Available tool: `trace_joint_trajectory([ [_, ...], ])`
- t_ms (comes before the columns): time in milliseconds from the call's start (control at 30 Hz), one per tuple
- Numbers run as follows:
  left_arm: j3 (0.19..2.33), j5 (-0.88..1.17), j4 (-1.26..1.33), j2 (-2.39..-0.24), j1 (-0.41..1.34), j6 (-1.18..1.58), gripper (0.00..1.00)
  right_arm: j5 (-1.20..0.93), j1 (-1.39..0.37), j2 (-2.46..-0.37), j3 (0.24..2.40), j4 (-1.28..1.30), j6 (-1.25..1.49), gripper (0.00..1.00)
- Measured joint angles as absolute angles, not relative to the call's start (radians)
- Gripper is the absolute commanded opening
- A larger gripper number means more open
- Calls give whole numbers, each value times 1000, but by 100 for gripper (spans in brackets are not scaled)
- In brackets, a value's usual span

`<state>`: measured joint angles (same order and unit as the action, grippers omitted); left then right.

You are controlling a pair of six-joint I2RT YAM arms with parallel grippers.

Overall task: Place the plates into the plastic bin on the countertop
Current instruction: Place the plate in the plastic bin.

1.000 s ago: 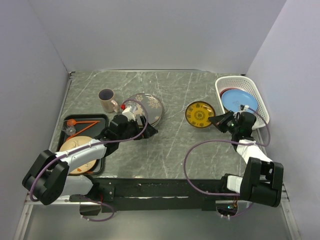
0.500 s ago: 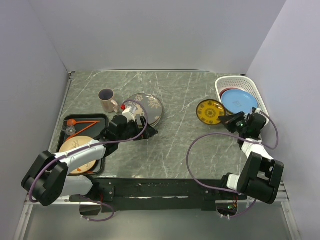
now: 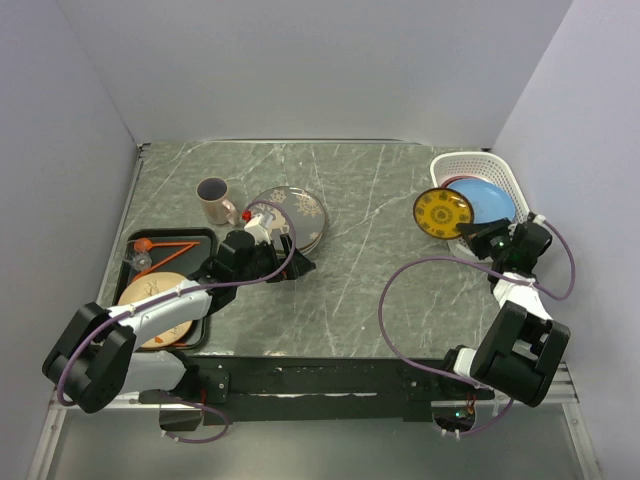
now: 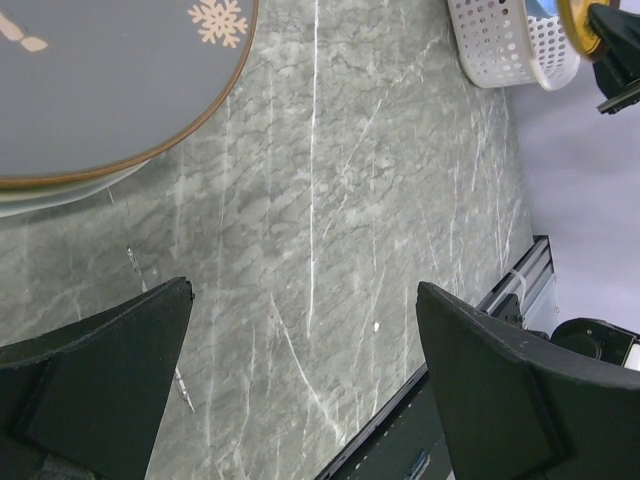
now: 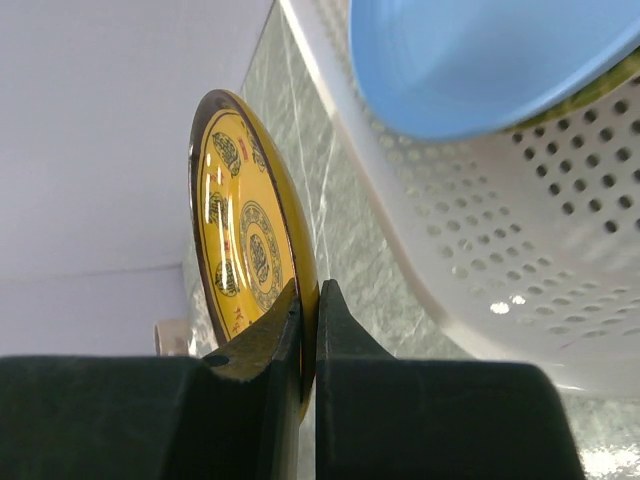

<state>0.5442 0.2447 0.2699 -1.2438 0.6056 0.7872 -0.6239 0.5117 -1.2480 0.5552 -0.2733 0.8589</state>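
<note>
Nearest the bases, left of the left gripper (image 3: 287,262), was a flat black tray (image 3: 196,238) with a round beige plate (image 3: 155,298) bearing a branch motif.

The left gripper's jaws were spread wide with nothing between them, low over the countertop (image 4: 330,220), a dark grey-green stone-look slab with thin white veins. Just beyond its fingers (image 4: 110,380) lay a dark plate (image 4: 90,90). It was matt and round, with a bronze rim and a pale snowflake print, and rested on a paler plate, only its edge showing. Farther out, to that gripper's left, a beige mug (image 3: 213,201) stood upright.

The right gripper (image 5: 308,300) was pressed together on the near rim of the yellow-patterned plate (image 5: 245,245). The plate was glossy with dark medallions and a dark edge, and was held nearly flat, clear of the countertop, its face turned up. It stood out directly ahead of the fingertips.

Just right of plate and gripper was the plastic bin (image 5: 480,270), white with round perforations and rounded corners. The plate was close against its left wall; contact could not be judged. Inside the bin, a smooth blue plate (image 5: 480,60) leaned tilted, ahead and right of the gripper, with a yellow-green edge showing beneath it.
</note>
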Motion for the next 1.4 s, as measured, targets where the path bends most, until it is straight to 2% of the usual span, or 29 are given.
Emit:
trace_joint_trajectory([
  [500, 544, 234, 234, -1190, 606, 777, 99, -512, 621, -1246, 564, -268, 950, 0],
  [1400, 544, 225, 231, -1190, 606, 770, 99, -391, 653, -1247, 558, -342, 1048, 0],
])
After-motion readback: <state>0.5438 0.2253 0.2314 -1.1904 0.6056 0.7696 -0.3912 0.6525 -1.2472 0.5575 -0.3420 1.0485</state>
